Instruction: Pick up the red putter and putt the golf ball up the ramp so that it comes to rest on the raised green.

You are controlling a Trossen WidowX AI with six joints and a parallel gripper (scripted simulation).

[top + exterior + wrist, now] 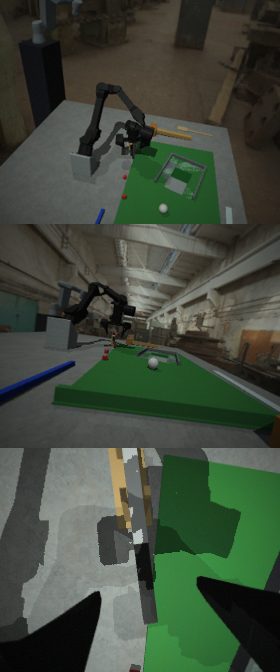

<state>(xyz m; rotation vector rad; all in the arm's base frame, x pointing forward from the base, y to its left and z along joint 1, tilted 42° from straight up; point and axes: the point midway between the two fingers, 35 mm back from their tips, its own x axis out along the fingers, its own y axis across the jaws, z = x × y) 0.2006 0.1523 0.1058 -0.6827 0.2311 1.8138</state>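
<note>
The putter [148, 609] [114, 340] leans on a small wooden rack at the left edge of the green mat [140, 200] [180, 388] [200, 628]; from above it shows as a thin grey and black shaft. My gripper [130, 151] [116, 330] [149, 588] is open, still above the putter, not touching it. The white golf ball [163, 208] [153, 362] lies on the mat near its front end. The raised green [178, 174] sits inside a grey frame [188, 161] [158, 352] further along the mat.
Two small red cubes [125, 176] [124, 196] [105, 358] lie by the mat's left edge. A blue bar [99, 216] [36, 378] and a white bar [228, 214] lie near the front. Wooden sticks [176, 135] [120, 493] lie behind the mat. The arm's base [82, 164] stands to the left.
</note>
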